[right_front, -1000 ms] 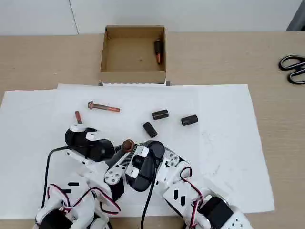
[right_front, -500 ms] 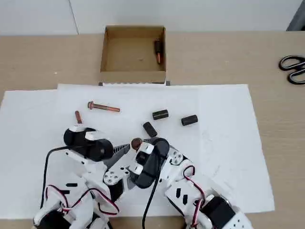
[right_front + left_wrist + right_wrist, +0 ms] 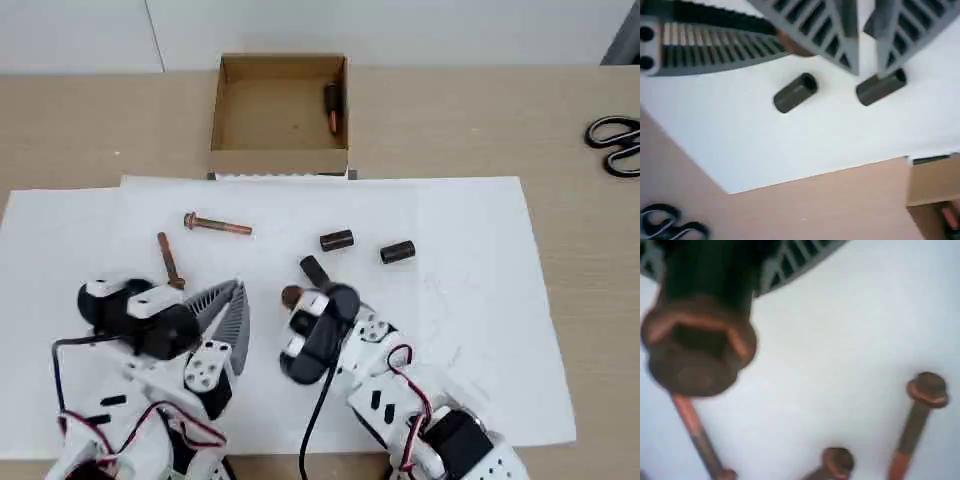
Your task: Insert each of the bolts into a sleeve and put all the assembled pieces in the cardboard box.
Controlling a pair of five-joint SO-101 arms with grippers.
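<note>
The right jaws are closed on an assembled piece (image 3: 311, 269), a bolt that sits in a black sleeve. In the right wrist view the bolt head (image 3: 697, 347) shows just under the jaws. The piece is held over the white paper (image 3: 470, 330) on the bench (image 3: 80, 130), well apart from the cardboard box (image 3: 280, 160). One finished piece (image 3: 332, 107) already lies in the box, against a side wall. The left jaws stand open and hold nothing, over the paper and near the right arm.

Several things could go wrong, I think. The jaws seem to hold the sleeve and not the bolt, so if the piece tilts during the carry, the bolt may slide out and fall. Two loose sleeves, one (image 3: 337, 240) and another (image 3: 397, 252), lie between the held piece and the box, and a low path could push them away. The open left jaws are near enough for the arms to touch. A release too early would put the piece on the box wall or outside it. Three loose bolts are not yet assembled.
</note>
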